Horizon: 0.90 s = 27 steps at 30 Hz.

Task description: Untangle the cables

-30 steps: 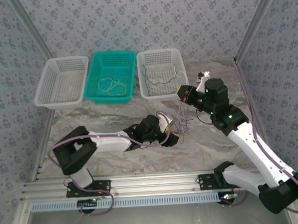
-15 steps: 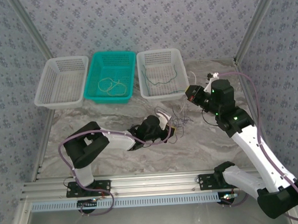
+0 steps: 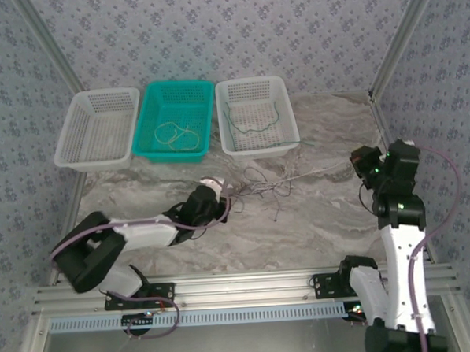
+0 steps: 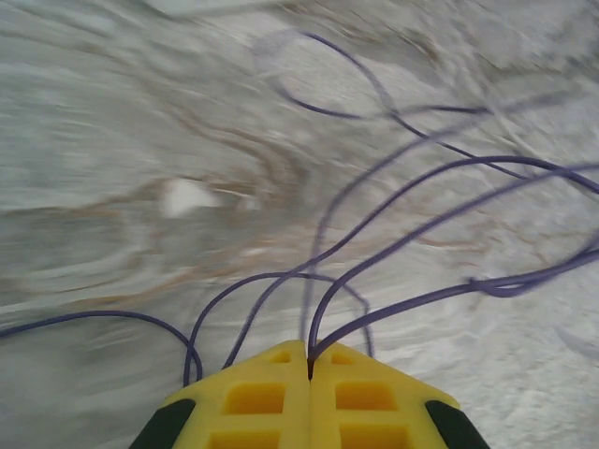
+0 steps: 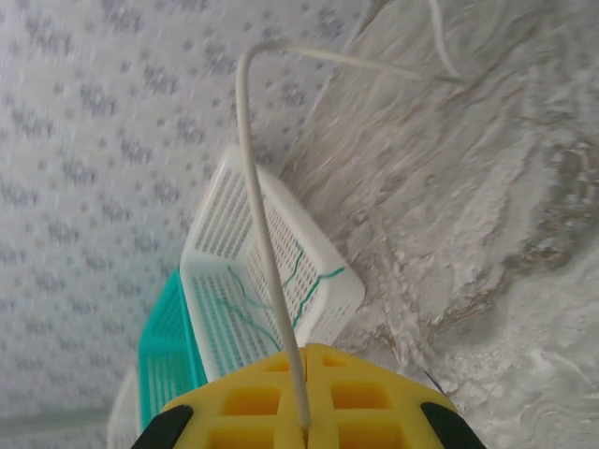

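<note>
The left gripper [image 4: 309, 363] has its yellow jaws pressed together on a purple cable [image 4: 323, 304], which leaves right at the seam between the tips. More purple loops fan out across the marble table [image 4: 112, 187] beyond. The right gripper [image 5: 304, 369] is likewise clamped, on a pale cable [image 5: 268, 234] that rises from its seam and bends over toward the table. From above, that pale strand runs nearly straight from the right side of the table leftward into the tangle [image 3: 263, 186] at mid-table, just right of the left gripper. Farther back, a green cable [image 3: 252, 130] lies in the white basket [image 3: 293, 133], and a tan one [image 3: 173, 132] in the teal basket [image 3: 176, 84] to its left. These wires look very light, limp and springy, and likely slick between hard pads. They should slide free under a gentle pull but cinch if jerked. The best hold is probably close to the knot or on a free end.
</note>
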{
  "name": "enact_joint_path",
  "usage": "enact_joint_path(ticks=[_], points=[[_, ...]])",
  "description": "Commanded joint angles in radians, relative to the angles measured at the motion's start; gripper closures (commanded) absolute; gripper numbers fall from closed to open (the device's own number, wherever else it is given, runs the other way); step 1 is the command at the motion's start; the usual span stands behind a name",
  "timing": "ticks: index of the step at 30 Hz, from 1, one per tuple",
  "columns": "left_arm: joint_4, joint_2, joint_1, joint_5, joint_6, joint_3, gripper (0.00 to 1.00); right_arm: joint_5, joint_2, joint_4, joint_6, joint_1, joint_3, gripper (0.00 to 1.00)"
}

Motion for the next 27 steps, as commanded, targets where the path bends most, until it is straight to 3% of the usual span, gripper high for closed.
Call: enact_joint_path(ticks=[1, 5, 12, 16, 20, 22, 24, 27], points=[[-0.221, -0.135, 0.055, -0.163, -0.027, -0.054, 1.00, -0.119, -0.019, -0.025, 0.084, -0.119, -0.046, 1.00], [-0.339, -0.273, 0.212, -0.140, -0.059, -0.109, 1.00, -0.178, -0.019, 0.005, 0.141, -0.220, -0.099, 1.00], [-0.468, -0.361, 0.394, -0.135, -0.071, -0.115, 1.00, -0.205, -0.018, 0.010, 0.152, -0.305, -0.099, 1.00], [-0.450, -0.365, 0.428, -0.069, -0.083, -0.112, 1.00, -0.213, -0.021, 0.011, 0.148, -0.307, -0.091, 1.00], [-0.353, -0.358, 0.421, 0.140, -0.050, -0.107, 0.98, -0.229, -0.035, 0.083, 0.134, -0.241, -0.105, 1.00], [-0.328, -0.374, 0.385, 0.179, -0.038, -0.098, 0.85, -0.223, -0.034, 0.126, 0.122, -0.154, -0.115, 1.00], [-0.331, -0.406, 0.338, 0.177, -0.011, -0.075, 0.63, -0.182, -0.027, 0.149, 0.077, -0.039, -0.100, 1.00], [-0.360, -0.469, 0.281, 0.166, 0.018, -0.031, 0.41, -0.104, -0.007, 0.158, -0.009, 0.132, -0.040, 1.00]])
